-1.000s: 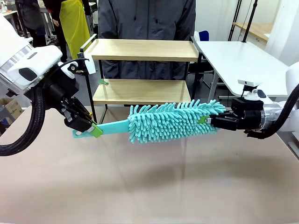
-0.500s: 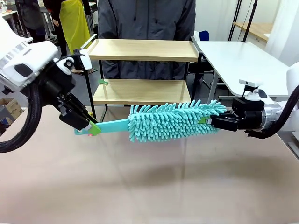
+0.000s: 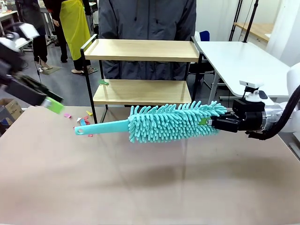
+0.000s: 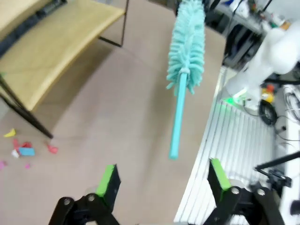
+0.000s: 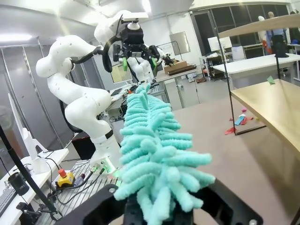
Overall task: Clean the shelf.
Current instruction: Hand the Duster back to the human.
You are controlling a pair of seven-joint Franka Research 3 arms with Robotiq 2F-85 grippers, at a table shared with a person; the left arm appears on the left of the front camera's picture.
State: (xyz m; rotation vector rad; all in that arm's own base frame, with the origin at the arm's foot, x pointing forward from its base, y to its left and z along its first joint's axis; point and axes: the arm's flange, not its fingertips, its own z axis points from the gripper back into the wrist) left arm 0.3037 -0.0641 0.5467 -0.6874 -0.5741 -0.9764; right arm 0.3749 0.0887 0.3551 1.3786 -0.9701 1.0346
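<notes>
Front view: duster point(image 3: 173, 123) held at its fluffy end by clenched right gripper point(image 3: 212, 123); left gripper point(image 3: 50, 104) released.
Keep grip firm; sweep across shelf point(image 3: 140, 91) boards.

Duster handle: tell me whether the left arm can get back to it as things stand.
Probably yes. The left gripper has open jaws, and the duster handle hangs in open air ahead, nothing between.

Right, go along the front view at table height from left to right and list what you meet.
Left end effector, open and off the duster → coloured scraps on the table → duster handle → fluffy duster head → right end effector, shut on the duster's tip.
</notes>
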